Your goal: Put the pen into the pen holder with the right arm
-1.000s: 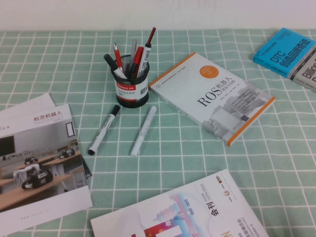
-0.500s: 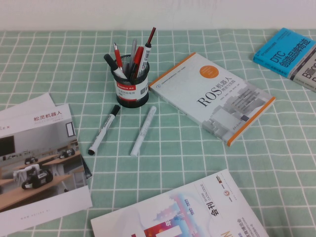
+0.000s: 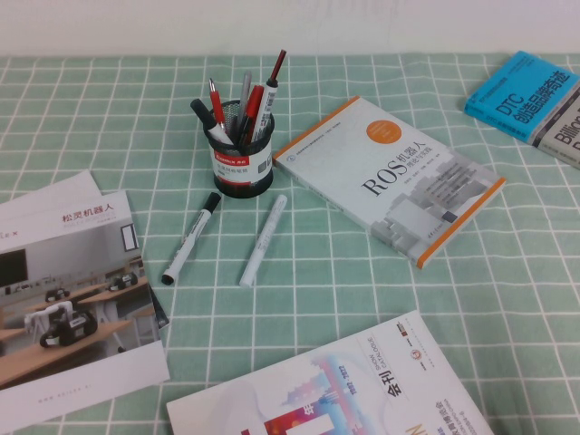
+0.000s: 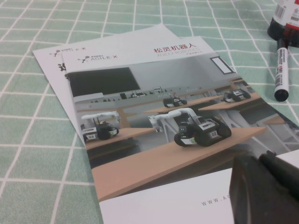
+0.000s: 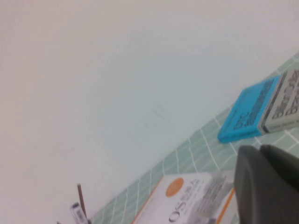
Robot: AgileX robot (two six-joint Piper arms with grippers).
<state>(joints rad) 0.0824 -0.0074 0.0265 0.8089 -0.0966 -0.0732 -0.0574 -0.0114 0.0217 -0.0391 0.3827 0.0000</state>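
High view is showing the pen [image 3: 263,240] lying near the worktop's middle, just before the pen holder [image 3: 241,163]. My right end effector [image 5: 268,186] is hanging closed near the far edge; my left end effector [image 4: 266,191] is over a brochure.

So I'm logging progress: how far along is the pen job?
Nothing done yet. The pen lies on the cloth beside the holder. The right gripper is shut, empty, aimed at the wall; the left gripper sits over a brochure. Reach, grasp and drop-in remain.

Even, soft light; black wire-mesh pen holder [image 3: 241,161] casts only a faint shadow. Right wrist view blurred; dark right gripper [image 5: 267,185] out of focus up close.
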